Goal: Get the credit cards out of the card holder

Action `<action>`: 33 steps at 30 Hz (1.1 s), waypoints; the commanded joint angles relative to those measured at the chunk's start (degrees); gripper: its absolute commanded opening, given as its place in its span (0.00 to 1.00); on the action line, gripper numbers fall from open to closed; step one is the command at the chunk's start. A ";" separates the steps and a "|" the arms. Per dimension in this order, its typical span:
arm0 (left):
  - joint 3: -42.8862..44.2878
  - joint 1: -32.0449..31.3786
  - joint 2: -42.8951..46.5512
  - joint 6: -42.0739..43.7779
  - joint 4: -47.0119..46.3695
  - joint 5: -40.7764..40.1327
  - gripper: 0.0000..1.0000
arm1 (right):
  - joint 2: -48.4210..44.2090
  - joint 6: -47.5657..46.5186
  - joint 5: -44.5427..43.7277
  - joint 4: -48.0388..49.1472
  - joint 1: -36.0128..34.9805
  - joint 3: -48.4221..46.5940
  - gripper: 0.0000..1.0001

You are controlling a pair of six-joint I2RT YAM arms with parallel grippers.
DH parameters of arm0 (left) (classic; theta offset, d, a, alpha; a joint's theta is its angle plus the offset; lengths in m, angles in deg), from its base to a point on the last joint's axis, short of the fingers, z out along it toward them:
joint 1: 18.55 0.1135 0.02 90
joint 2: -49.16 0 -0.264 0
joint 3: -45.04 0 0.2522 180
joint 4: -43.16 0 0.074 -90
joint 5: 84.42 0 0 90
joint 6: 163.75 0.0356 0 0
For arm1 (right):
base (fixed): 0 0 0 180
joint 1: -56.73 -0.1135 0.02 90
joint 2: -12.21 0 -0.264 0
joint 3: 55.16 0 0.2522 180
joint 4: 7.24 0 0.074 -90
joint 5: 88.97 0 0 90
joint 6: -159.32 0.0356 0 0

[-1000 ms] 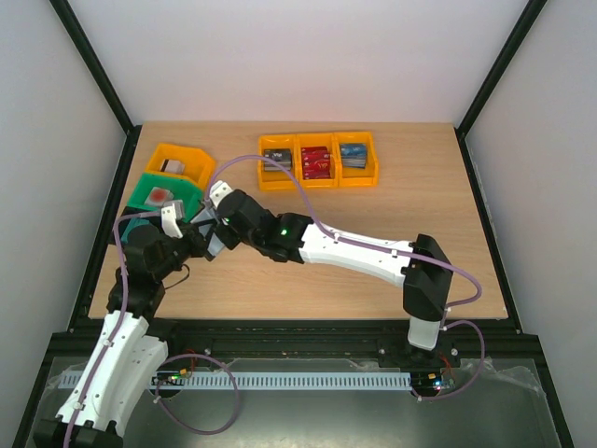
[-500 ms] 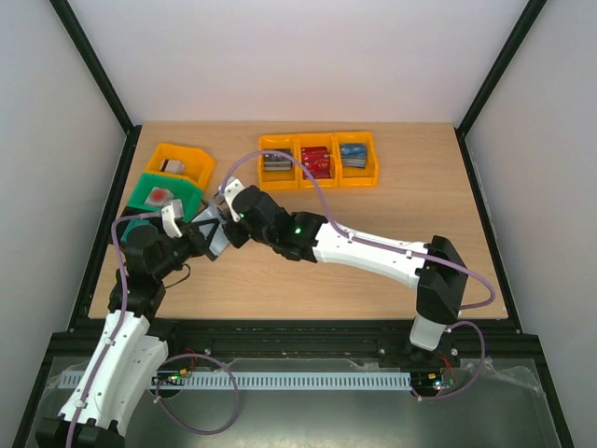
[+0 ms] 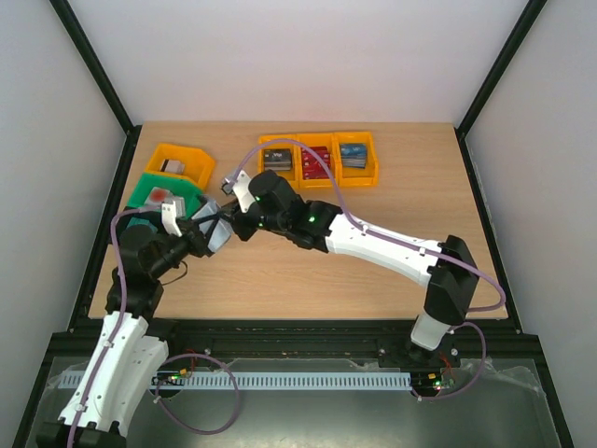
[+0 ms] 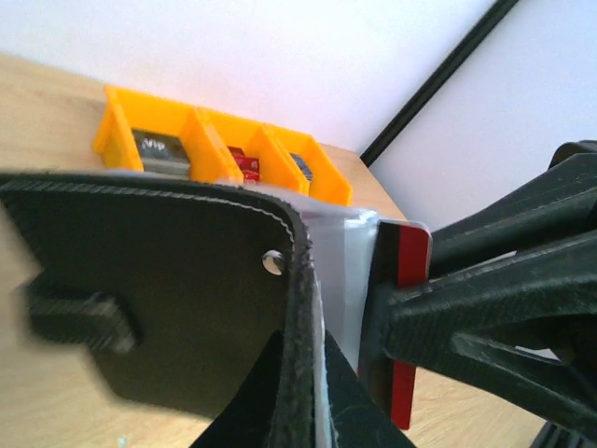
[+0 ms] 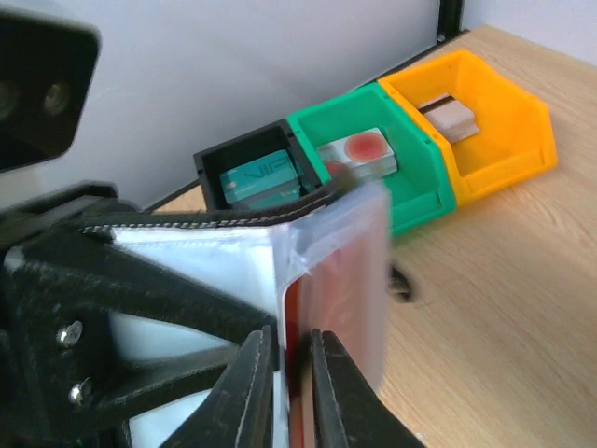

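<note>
Up and away toward the far bins, the right tool [image 5: 291, 373] has drawn back, its jaws opening slightly around a thin red plastic credit card [image 4: 411, 271] that is now partly out of the pocket. The left tool [image 4: 298, 397] stays clamped on the small black leather-like folding card holder [image 4: 159, 299], held above the left side of the wooden surface [image 3: 373, 215]. This card looks nearly free.
</note>
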 commanded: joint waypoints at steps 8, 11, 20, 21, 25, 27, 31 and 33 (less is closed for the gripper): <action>7.65 0.55 2.06 29.09 3.68 14.15 0.02 | -15.66 -12.53 12.96 4.24 3.70 6.94 0.46; 10.57 0.55 2.43 35.98 7.89 19.01 0.02 | -20.63 -15.02 23.37 5.75 8.76 11.02 0.64; 12.48 0.46 3.59 31.70 1.48 30.60 0.02 | -23.15 -25.40 37.25 -2.54 17.97 11.20 0.99; 12.44 0.46 3.63 30.53 0.43 30.97 0.02 | -22.66 -26.05 37.51 -3.54 18.03 10.76 0.99; 12.93 0.46 3.78 28.81 -1.15 32.16 0.02 | -21.46 -28.23 40.23 -5.12 18.04 9.37 0.99; 13.06 0.46 4.02 28.93 -1.44 32.82 0.02 | -21.06 -28.99 42.26 -4.45 18.04 9.38 0.99; 13.03 0.37 4.33 29.02 -2.08 33.10 0.02 | -18.78 -28.34 49.35 -2.91 18.04 8.26 0.99; 12.91 0.37 4.35 28.78 -2.56 33.18 0.02 | -17.24 -25.49 50.54 -0.90 17.92 7.88 0.99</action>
